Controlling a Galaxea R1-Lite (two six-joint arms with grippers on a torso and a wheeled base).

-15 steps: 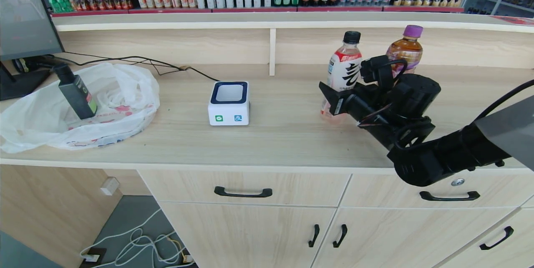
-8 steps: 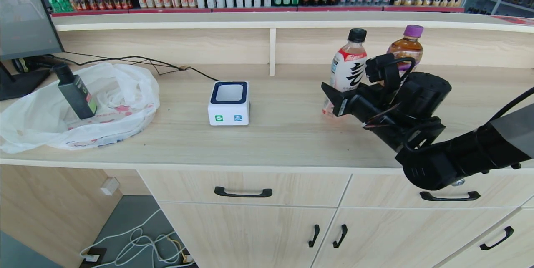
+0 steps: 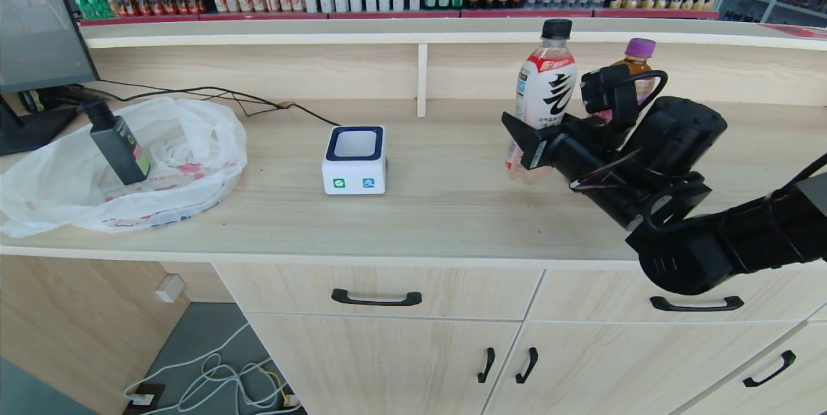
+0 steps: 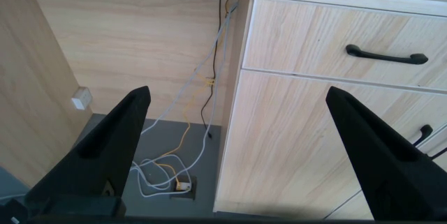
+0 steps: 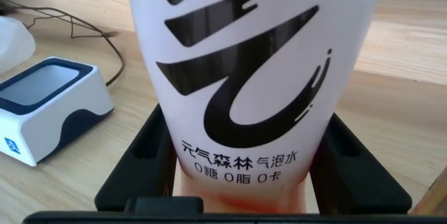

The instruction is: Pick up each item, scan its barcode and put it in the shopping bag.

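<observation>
The white-labelled drink bottle [image 3: 548,88] with a black cap stands upright in the right gripper [image 3: 533,147] at the right of the counter [image 3: 439,214]; the jaws are closed on its lower body, one finger on each side, and its base appears clear of the wood, though only just. Just behind the arm, at the far right, stands a purple-capped tea bottle [image 3: 638,53]. To the left, mid-counter, sits the white barcode scanner [image 3: 354,158], its window facing up. At the far left lies the white shopping bag [image 3: 213,137], with a dark bottle [image 3: 117,143] already standing in it. The left gripper [image 4: 237,147] hangs below the counter before the cabinet fronts, jaws spread wide and empty.

The grip is low on a tall bottle, so tipping it toward the scanner could let it pivot or slip; the barcode may face away from the window and fail to read; a swing of the arm might knock the tea bottle over.
</observation>
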